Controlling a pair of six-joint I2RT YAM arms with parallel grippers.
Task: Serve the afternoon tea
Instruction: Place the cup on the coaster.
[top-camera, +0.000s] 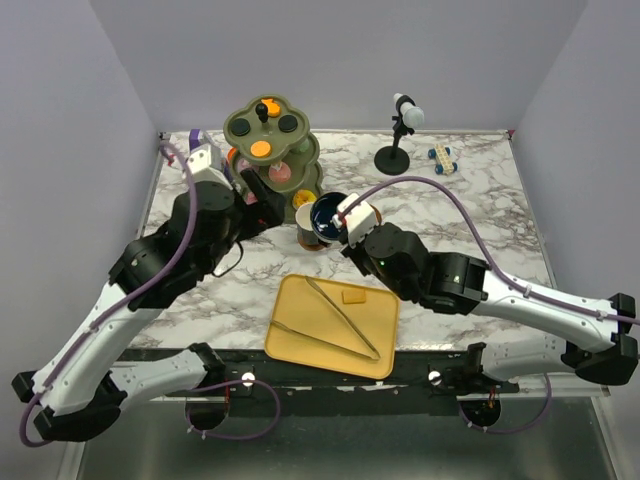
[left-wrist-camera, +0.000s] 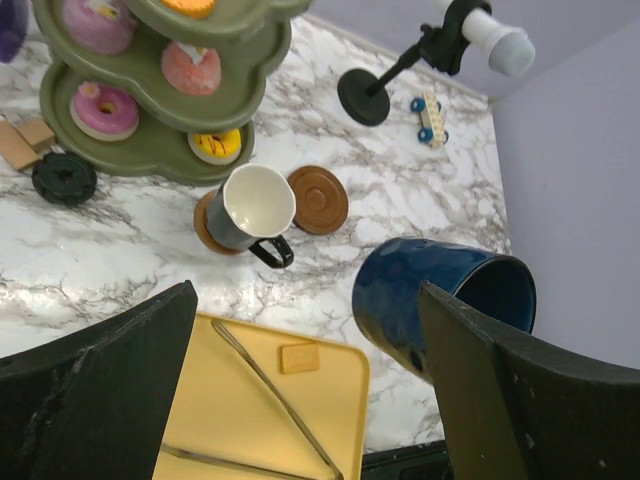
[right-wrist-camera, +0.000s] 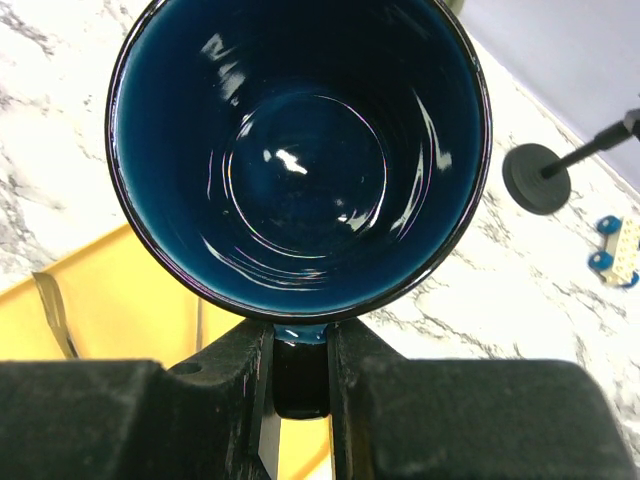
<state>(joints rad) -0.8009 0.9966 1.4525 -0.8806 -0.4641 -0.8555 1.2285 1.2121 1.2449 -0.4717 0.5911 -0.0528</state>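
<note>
The olive-green three-tier stand (top-camera: 270, 150) holds a pink doughnut (left-wrist-camera: 104, 108) and other sweets. Beside it the black cream-lined mug (left-wrist-camera: 258, 205) stands upright on a brown coaster (left-wrist-camera: 205, 228). A second coaster (left-wrist-camera: 318, 199) lies bare next to it. My right gripper (right-wrist-camera: 300, 385) is shut on the handle of the dark-blue mug (right-wrist-camera: 300, 150), which hangs tilted above the table (top-camera: 470, 200), just right of the cream-lined mug. My left gripper (left-wrist-camera: 308, 300) is open and holds nothing, raised between the stand and the yellow tray (top-camera: 300, 340). A small biscuit (left-wrist-camera: 299, 357) lies on that tray.
Metal tongs (top-camera: 340, 318) lie across the yellow tray near the front edge. A black stand with a white ball top (top-camera: 398, 140) and a small toy car (top-camera: 440, 157) sit at the back right. A black doughnut (left-wrist-camera: 64, 178) and brown biscuits (left-wrist-camera: 25, 140) lie by the stand's base.
</note>
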